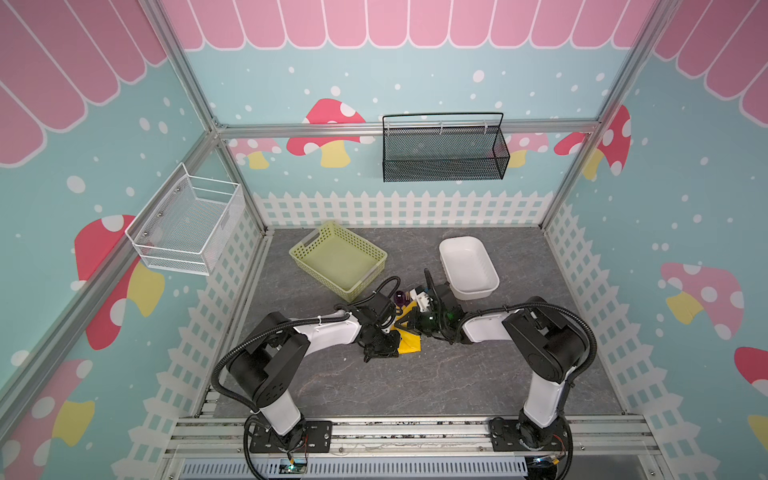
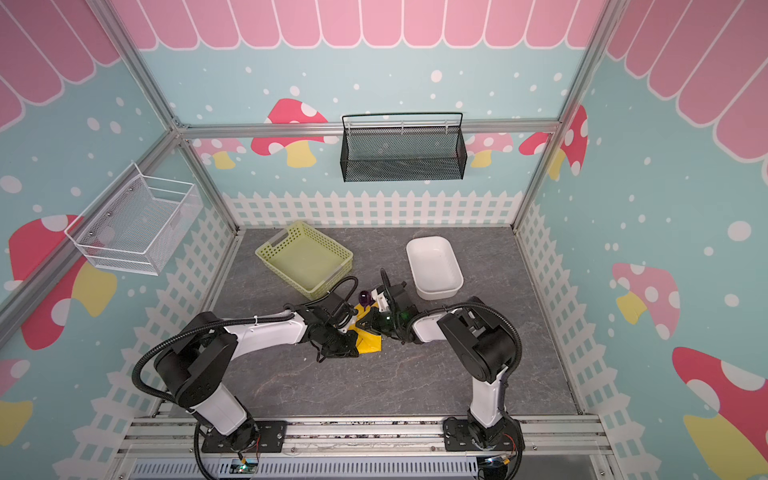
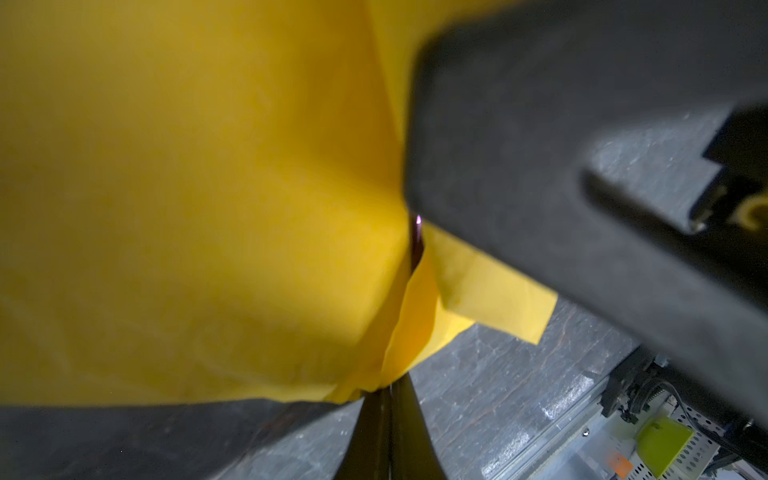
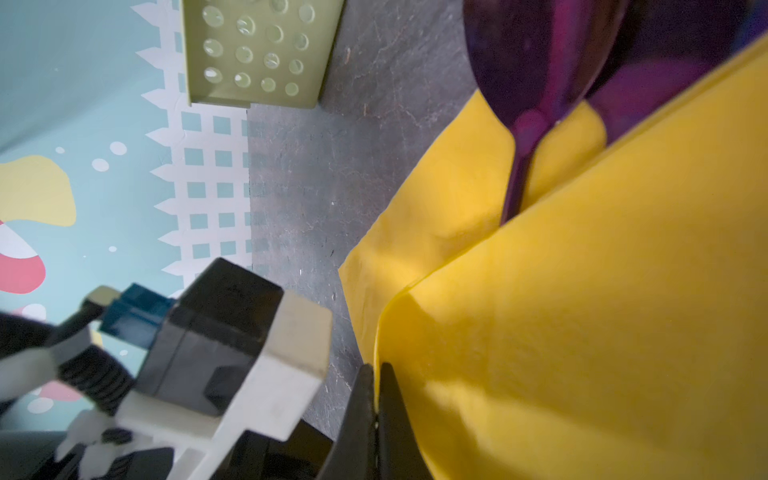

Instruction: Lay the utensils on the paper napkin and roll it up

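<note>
The yellow paper napkin (image 1: 409, 345) (image 2: 371, 344) lies crumpled and folded over between the two arms at mid-table. In the left wrist view my left gripper (image 3: 388, 386) is shut on a gathered fold of the napkin (image 3: 208, 208). A sliver of purple handle (image 3: 417, 237) shows in the crease. My right gripper (image 4: 377, 368) is shut on an edge of the napkin (image 4: 582, 332). The dark purple spoon (image 4: 536, 62) sticks out of the fold bowl-first, and its bowl shows in both top views (image 1: 400, 297) (image 2: 365, 297). Another utensil sticks out beside it.
A pale green perforated basket (image 1: 337, 259) (image 4: 253, 50) stands behind the left arm. A white tub (image 1: 468, 268) stands behind the right arm. A black mesh basket (image 1: 444, 149) and a white wire basket (image 1: 187, 224) hang on the walls.
</note>
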You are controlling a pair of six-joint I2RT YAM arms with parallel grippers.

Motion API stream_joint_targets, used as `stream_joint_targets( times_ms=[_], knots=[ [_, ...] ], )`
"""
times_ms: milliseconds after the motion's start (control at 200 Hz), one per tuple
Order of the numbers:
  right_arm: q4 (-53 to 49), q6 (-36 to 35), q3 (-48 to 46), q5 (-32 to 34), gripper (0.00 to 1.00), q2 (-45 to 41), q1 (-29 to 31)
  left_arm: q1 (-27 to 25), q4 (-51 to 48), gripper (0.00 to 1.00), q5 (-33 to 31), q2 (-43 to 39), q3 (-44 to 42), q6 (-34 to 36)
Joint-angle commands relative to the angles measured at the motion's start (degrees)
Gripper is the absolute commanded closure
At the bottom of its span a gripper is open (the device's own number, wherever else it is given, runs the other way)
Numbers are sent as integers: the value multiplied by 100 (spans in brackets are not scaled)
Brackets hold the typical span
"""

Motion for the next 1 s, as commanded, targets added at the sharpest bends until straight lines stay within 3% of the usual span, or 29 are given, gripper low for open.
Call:
stream_joint_targets(
  times_ms=[0,996],
  knots=[
    [-25,-27,-82,67,97,-221,23,-15,-81,94,-193,106,161,-44],
    [-66,-36,-121,41,97,-275,30,133,290,90,85,-154,127,-300]
  ],
)
